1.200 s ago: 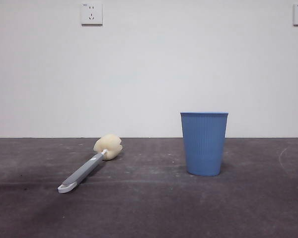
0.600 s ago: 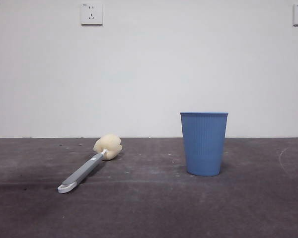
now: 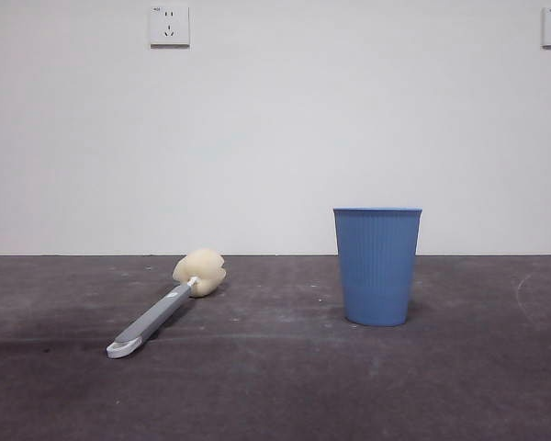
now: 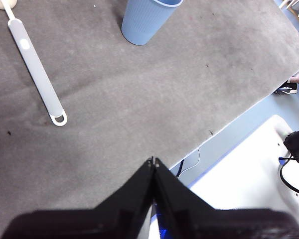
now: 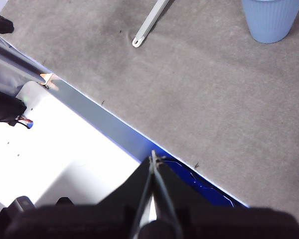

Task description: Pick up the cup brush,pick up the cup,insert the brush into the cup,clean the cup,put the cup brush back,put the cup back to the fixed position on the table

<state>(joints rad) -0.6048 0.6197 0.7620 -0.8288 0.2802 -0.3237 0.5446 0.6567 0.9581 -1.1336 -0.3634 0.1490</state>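
The cup brush (image 3: 163,310) lies flat on the surface (image 3: 275,386), its cream-yellow sponge head toward the back wall and its white looped tip toward the front edge. The cup (image 3: 377,265) stands upright on the surface, well apart from the brush, mouth up. Nothing touches either item.

The left gripper (image 4: 153,162) hangs above the front edge of the surface, its fingers pressed together and holding nothing; in the left wrist view both the brush handle and the cup lie well apart from it. The right gripper (image 5: 153,158) also hangs above the front edge, fingers pressed together and empty, well apart from the cup and the looped tip.

Two wall sockets (image 3: 169,25) sit high on the white wall behind
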